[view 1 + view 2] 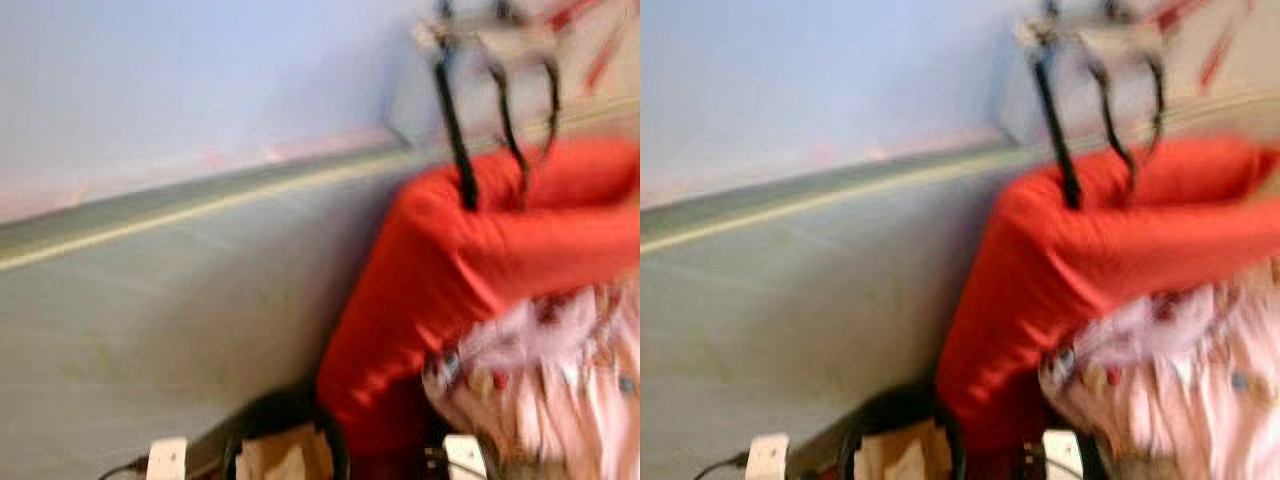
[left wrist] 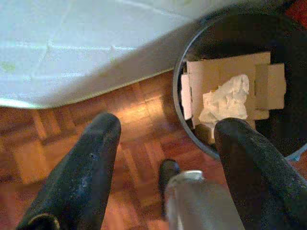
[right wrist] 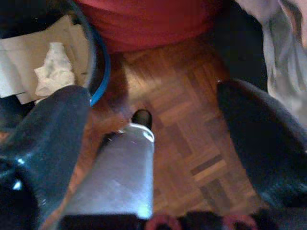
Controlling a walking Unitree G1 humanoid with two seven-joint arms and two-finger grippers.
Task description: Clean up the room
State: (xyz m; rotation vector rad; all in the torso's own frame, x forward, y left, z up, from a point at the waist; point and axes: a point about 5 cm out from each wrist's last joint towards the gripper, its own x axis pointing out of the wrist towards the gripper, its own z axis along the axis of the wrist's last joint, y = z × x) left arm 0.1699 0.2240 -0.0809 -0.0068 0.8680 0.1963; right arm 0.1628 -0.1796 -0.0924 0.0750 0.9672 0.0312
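The round dark waste bin (image 2: pixel 240 81), holding flattened cardboard (image 2: pixel 230 81) and crumpled white paper (image 2: pixel 225 98), stood on the parquet floor (image 3: pixel 192 120) just beside a red cushion-like bulk (image 1: pixel 450 270). Both grippers hung empty with fingers spread. The left gripper (image 2: pixel 168 143) hovered over the floor beside the bin; the right gripper (image 3: pixel 153 129) was over bare floor, with the bin off past one finger. The left arm looked nearer.
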